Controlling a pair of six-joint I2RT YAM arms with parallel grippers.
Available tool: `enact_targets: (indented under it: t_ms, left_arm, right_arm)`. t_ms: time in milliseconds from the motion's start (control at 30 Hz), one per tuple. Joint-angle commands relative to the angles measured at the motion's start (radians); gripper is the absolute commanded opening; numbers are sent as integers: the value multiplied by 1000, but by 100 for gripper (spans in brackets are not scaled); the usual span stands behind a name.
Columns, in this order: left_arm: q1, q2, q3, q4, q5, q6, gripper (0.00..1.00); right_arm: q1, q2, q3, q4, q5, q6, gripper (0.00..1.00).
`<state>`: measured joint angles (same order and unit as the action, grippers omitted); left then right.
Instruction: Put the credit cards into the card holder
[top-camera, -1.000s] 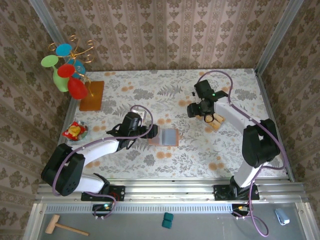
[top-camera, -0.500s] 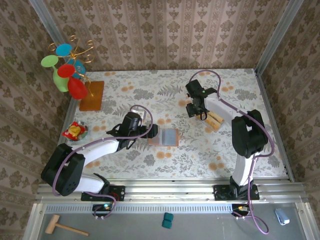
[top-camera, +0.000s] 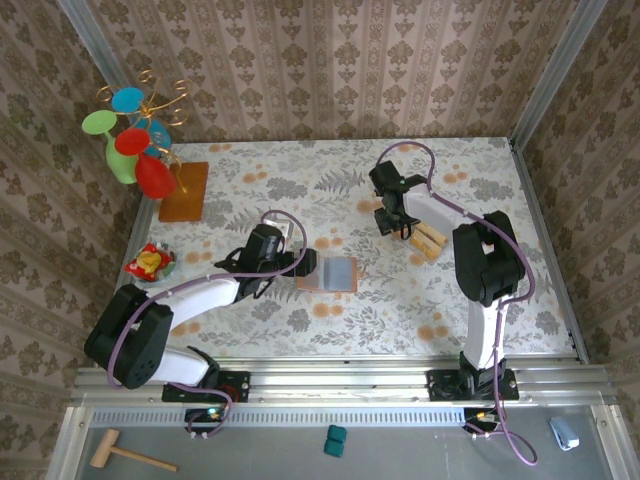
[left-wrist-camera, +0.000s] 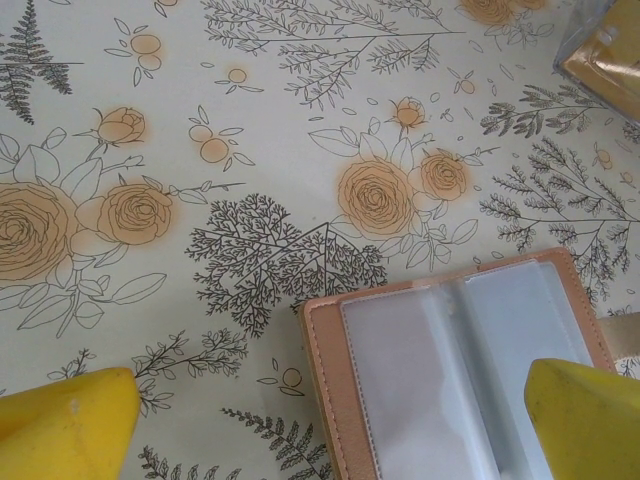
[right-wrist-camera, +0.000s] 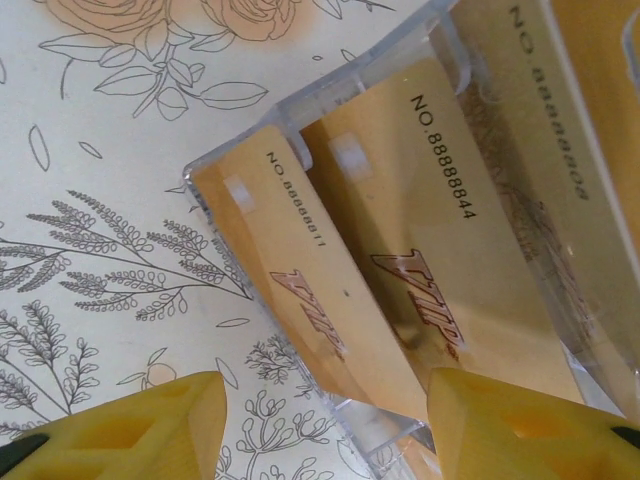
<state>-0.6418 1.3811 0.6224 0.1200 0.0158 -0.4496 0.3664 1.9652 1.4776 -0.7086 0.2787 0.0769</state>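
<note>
The card holder (top-camera: 335, 274) lies open on the flowered table, a brown leather rectangle with clear sleeves (left-wrist-camera: 470, 370) facing up. My left gripper (top-camera: 308, 262) hovers over its left edge, open (left-wrist-camera: 328, 405), with yellow fingers (left-wrist-camera: 70, 425) wide on either side. Gold credit cards (right-wrist-camera: 300, 270) stand slanted in a clear tray (right-wrist-camera: 400, 425), the second card (right-wrist-camera: 430, 220) beside the first. My right gripper (right-wrist-camera: 325, 400) is low at the tray's corner, open. The first card's lower end lies between its fingers (right-wrist-camera: 130, 430), untouched. From above, that gripper (top-camera: 395, 222) sits just left of the tray (top-camera: 430, 240).
A wooden board (top-camera: 183, 190) and a toy tree with coloured discs (top-camera: 135, 140) stand at the back left. A small dish with a red and yellow packet (top-camera: 150, 263) sits near the left edge. Patterned walls close in on three sides.
The right arm's elbow has swung left and the wrist has turned, with its gripper staying at the tray's left end. The left arm and card holder have not moved.
</note>
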Motion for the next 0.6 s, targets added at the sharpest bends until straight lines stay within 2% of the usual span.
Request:
enact_targets:
  t_ms: [0,233,567]
  left_arm:
    - [-5,15,0,18,12,-12,100]
    - [-5,16,3,21,13,-12,100]
    - [-5,25,5,24,10,-15,100]
  right_arm:
    - [-4,26,23,-26,23,-16,57]
    - [-3,31,16,-19,-32,-6,53]
    - [-3,0,-5,-9,-84,-6,42]
